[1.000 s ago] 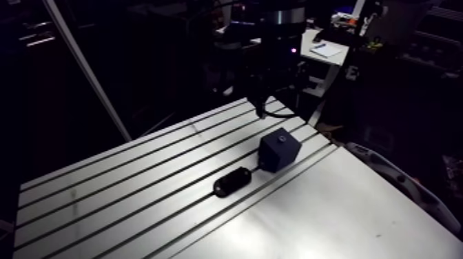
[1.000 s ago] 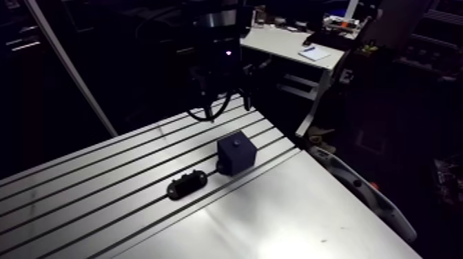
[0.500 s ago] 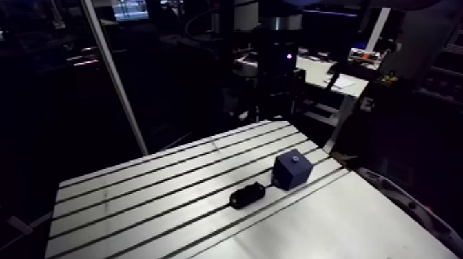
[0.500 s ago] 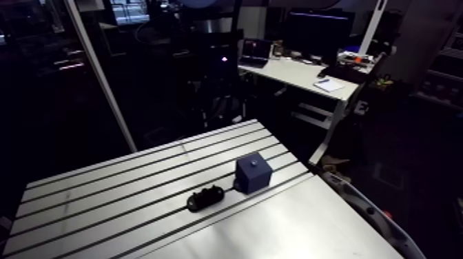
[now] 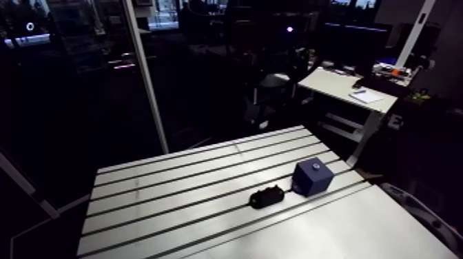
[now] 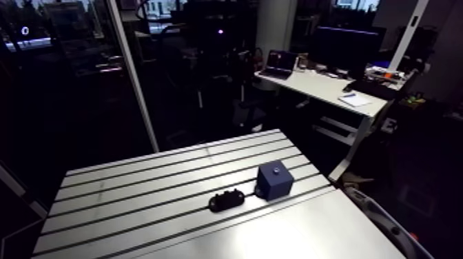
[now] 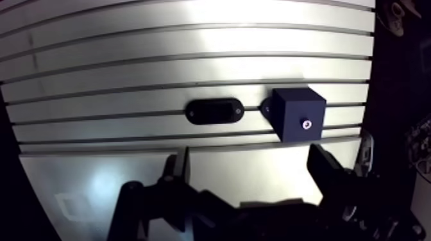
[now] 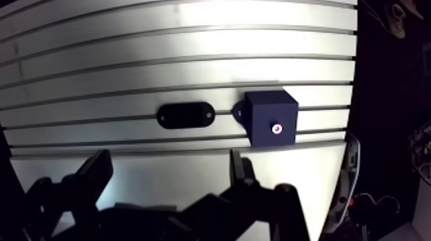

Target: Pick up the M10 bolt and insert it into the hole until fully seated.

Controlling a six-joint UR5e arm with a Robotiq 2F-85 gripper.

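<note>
A dark blue cube (image 7: 296, 114) stands on the slotted aluminium table (image 7: 192, 45), with a small shiny round spot (image 7: 306, 124) in its upper face; whether that is a bolt head or a bare hole I cannot tell. Beside it lies a black oblong piece (image 7: 214, 111), rounded at both ends. In the arm view the cube (image 5: 312, 177) and the black piece (image 5: 266, 198) sit near the table's right side. My gripper (image 7: 250, 157) hangs high above the table, open and holding nothing. In the wrist view, cube and black piece lie well ahead of the fingers (image 8: 97, 168).
The table's smooth unslotted strip (image 5: 331, 227) runs along its near side, and the table's right edge (image 7: 371, 77) drops off just past the cube. A curved grey rail (image 6: 375, 217) lies off the table's right corner.
The arm view has pulled back and up, so the table looks smaller. The gripper, earlier low behind the cube, has risen out of the arm view. Cube and black piece have stayed put.
</note>
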